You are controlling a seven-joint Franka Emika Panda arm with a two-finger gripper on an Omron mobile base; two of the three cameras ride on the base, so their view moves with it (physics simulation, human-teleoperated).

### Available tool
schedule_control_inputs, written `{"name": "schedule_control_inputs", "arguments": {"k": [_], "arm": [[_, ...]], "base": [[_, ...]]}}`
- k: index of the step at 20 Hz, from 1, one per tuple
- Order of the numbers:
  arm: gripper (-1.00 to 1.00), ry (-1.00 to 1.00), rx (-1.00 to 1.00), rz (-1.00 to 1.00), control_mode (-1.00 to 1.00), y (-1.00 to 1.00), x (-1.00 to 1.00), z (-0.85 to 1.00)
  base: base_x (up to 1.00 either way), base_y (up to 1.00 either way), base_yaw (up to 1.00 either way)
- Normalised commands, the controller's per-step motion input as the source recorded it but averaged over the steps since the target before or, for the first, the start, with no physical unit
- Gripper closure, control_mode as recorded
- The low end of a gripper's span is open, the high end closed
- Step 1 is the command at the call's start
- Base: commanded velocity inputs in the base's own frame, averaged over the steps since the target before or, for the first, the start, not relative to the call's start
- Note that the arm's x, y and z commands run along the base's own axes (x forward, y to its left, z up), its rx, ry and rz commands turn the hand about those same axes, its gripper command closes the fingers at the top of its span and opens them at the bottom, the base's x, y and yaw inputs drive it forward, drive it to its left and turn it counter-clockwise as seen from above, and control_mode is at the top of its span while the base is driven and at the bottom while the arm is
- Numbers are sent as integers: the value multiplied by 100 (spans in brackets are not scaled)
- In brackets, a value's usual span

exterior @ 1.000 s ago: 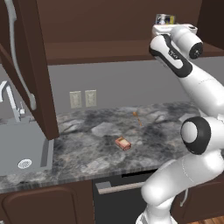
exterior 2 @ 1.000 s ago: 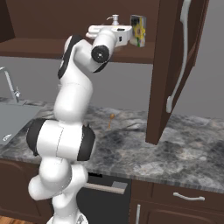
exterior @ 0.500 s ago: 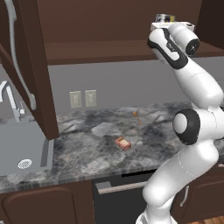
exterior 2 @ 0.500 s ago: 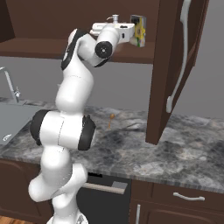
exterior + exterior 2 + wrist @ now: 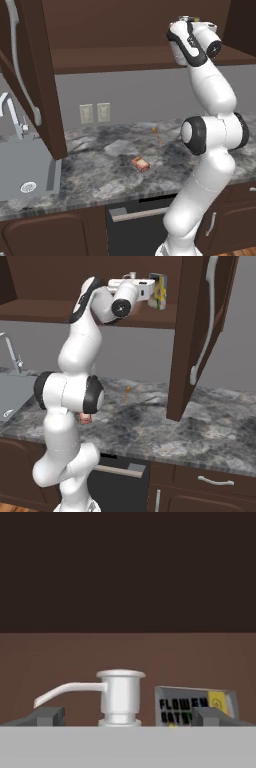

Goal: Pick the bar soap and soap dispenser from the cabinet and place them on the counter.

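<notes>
The soap dispenser's white-silver pump top (image 5: pixel 120 696) stands straight ahead in the hand view, its spout pointing left; its brown body is hidden below. My gripper (image 5: pixel 127 717) is open, with one dark fingertip (image 5: pixel 46 716) on each side of the pump and touching nothing. From the right base view the gripper (image 5: pixel 152 292) is up at the cabinet shelf (image 5: pixel 40 310), beside a yellow box. The bar soap (image 5: pixel 140 163), a small orange-pink block, lies on the marbled counter (image 5: pixel 100 175) in front of the arm's base.
A flat yellow-and-grey box (image 5: pixel 196 705) stands just right of the pump on the shelf. Open cabinet doors hang at the left (image 5: pixel 42 80) and at the right (image 5: pixel 192 331). The sink (image 5: pixel 25 175) is at the far left. A thin orange stick (image 5: pixel 156 135) lies near the back wall.
The arm's upper links have swung more upright under the shelf while the hand stayed at the shelf edge. The jaws have stayed open and the bar soap has not moved.
</notes>
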Motion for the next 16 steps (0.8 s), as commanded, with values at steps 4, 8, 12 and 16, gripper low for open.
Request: {"name": "schedule_control_inputs", "arguments": {"k": [4, 8, 12, 16], "arm": [[-100, 0, 0, 0, -100, -6, 26, 0], [100, 0, 0, 0, -100, -1, 20, 0], [100, 0, 0, 0, -100, 0, 2, 0], [100, 0, 0, 0, -100, 0, 0, 0]], "base": [[0, 0, 0], [0, 0, 0], [0, 0, 0], [0, 0, 0]]}}
